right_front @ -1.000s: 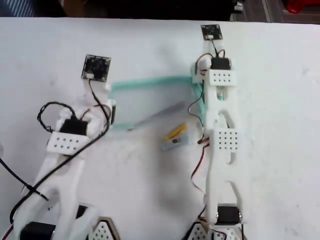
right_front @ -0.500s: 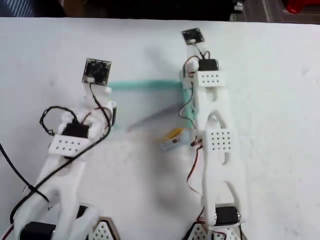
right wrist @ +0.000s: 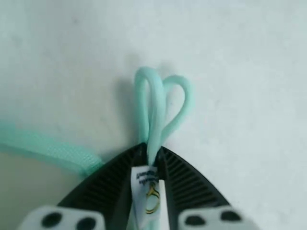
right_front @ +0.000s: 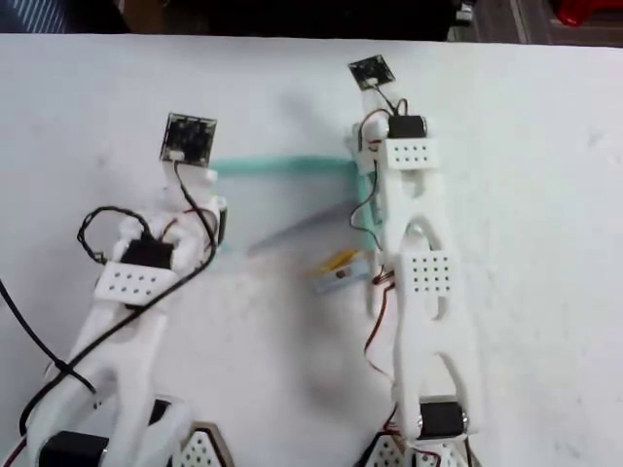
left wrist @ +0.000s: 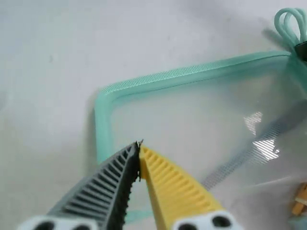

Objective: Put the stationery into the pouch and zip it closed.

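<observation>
Two ends of the pouch [right_front: 292, 199] are being minded: right gripper [right wrist: 152, 147] is pinching the cord [right wrist: 154, 115] upper middle, left gripper [left wrist: 139, 143], squeezed closed, is sitting mid-left.

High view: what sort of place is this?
Likely a robotics lab bench: a white left arm and right arm with loose wires, side by side on a plain table, both at a clear pouch.

Prob. lab: white table [right_front: 545, 195], loose cables [right_front: 81, 233]
</observation>
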`<state>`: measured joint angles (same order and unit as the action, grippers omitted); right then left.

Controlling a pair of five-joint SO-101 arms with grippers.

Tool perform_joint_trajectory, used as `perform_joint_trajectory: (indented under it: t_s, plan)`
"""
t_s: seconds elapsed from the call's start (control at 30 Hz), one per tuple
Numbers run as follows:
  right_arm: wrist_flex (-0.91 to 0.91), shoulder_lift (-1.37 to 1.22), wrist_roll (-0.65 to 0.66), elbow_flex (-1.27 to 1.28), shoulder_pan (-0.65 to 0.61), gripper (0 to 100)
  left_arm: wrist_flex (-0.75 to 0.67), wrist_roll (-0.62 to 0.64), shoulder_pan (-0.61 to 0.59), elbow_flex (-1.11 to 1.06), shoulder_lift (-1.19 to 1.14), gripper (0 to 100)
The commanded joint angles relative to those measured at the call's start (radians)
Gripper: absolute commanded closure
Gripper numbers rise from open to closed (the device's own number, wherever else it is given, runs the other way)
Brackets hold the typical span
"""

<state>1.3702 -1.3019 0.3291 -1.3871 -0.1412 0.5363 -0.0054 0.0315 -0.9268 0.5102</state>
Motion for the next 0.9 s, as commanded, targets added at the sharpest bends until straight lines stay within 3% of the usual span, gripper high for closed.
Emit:
perform_joint_trajectory:
  t_s: [0.0, 0.17, 0.37, 0.5, 0.67, 0.87]
  plan:
    - [0.065, 0.064, 0.011, -0.069, 0.018, 98.2, -0.025, 0.009, 0.008, 0.011, 0.008, 98]
    - [0.208, 0.166, 0.009, -0.278, 0.024, 98.2, -0.003, 0.011, 0.021, 0.015, 0.012, 97]
    - [0.255, 0.360, 0.011, -0.244, 0.016, 98.2, 0.104, 0.011, 0.091, 0.018, 0.111, 81]
    - [0.308, 0.432, 0.011, -0.250, 0.016, 98.2, 0.175, 0.002, 0.142, -0.026, 0.251, 82]
    - [0.349, 0.535, 0.011, -0.250, 0.019, 98.2, 0.126, -0.078, 0.179, -0.181, 0.490, 82]
    - [0.352, 0.684, 0.011, -0.241, -0.010, 98.2, 0.117, -0.083, 0.186, -0.308, 0.773, 82]
